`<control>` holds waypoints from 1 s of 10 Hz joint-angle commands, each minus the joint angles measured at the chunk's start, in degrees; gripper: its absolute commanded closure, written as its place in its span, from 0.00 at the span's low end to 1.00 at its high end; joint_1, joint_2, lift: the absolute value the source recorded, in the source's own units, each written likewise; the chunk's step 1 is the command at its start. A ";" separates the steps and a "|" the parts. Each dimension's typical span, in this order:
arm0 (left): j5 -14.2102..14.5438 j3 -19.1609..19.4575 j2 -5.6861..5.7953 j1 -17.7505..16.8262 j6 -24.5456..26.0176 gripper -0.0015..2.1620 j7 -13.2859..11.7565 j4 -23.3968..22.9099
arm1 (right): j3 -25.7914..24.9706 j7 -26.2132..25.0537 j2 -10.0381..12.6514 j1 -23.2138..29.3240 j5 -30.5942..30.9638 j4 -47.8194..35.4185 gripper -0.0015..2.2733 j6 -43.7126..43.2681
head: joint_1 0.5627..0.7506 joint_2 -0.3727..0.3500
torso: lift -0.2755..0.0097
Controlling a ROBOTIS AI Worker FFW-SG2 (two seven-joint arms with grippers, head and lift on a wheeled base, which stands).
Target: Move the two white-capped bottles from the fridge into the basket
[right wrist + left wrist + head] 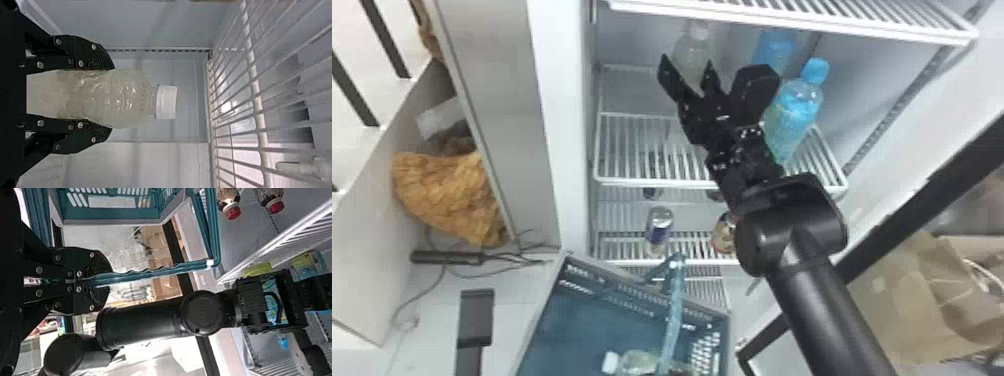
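Black, jointed and bulky, the right arm (822, 285) crosses the head view from the bottom edge into the white-walled fridge (872, 65). At its end the right gripper (686, 65) grasps a cloudy, translucent plastic bottle with a white cap (125, 98), one flat finger against either side. That bottle is roughly upright inside the fridge; whether its base touches a shelf, I cannot tell.

The left gripper (103, 280) is clenched on the thin teal plastic handle (156, 272) of a teal, slotted plastic basket (587, 315) in front of the fridge. Inside the basket lies the other white-capped bottle (638, 361), pale and clear, tipped on its side.

Beside the right arm, a blue-labelled bottle with a blue cap (794, 110) stands on the white wire shelf (642, 145), with another blue bottle (776, 47) behind it. Lower down stands a silver-and-blue metal can (659, 227), and near it a tan can (723, 237) partly hidden by the arm.
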 commanded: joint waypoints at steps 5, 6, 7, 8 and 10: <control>0.00 0.29 -0.18 0.30 0.00 0.55 -0.09 -0.01 | -0.43 0.00 -1.75 10.12 -1.48 -16.85 0.38 8.00 | 0.70 0.24 | 0.97; 0.00 0.29 -0.18 0.30 0.00 0.55 -0.09 -0.01 | -0.32 0.00 -2.10 11.95 -2.85 -19.66 0.38 8.00 | 0.70 0.25 | 0.97; -0.11 0.52 -0.26 0.44 0.00 0.55 -0.09 -0.01 | -0.09 0.00 -2.37 13.07 -3.88 -21.91 0.38 8.29 | 0.70 0.25 | 0.97; -0.11 0.52 -0.26 0.44 0.00 0.55 -0.09 -0.15 | 0.03 0.00 -2.54 13.64 -4.11 -23.04 0.38 8.99 | 0.70 0.26 | 0.97; -0.11 0.86 -0.53 0.72 0.00 0.55 -0.17 -0.15 | -1.34 0.00 -2.72 17.01 -3.42 -27.82 0.38 10.54 | 0.70 0.26 | 0.97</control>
